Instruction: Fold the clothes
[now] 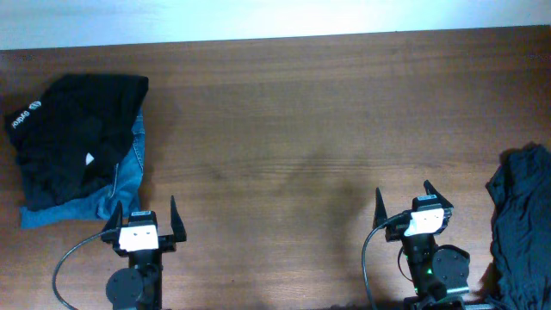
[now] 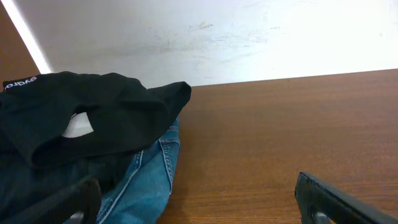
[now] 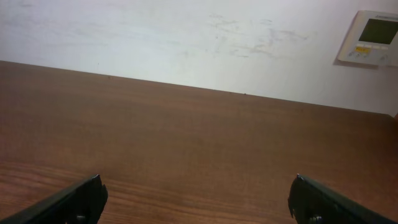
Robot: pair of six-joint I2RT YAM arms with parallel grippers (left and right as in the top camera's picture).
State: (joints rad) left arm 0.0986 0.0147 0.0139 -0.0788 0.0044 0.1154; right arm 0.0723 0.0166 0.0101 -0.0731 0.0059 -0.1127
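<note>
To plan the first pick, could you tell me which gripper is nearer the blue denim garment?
Left. The left gripper sits open just beside the blue denim garment, at its near right corner; the right gripper is far to its right.

The table (image 1: 284,129) is showing brown wood grain. At its far left corner a black garment (image 1: 77,129) is carrying white lettering (image 1: 26,114) and a small white patch, over blue denim (image 1: 129,172) with pale stitching. At the right edge another garment (image 1: 521,224) is showing plain black. The left gripper (image 1: 145,211) and right gripper (image 1: 403,196) are showing black fingers and white housings.
</note>
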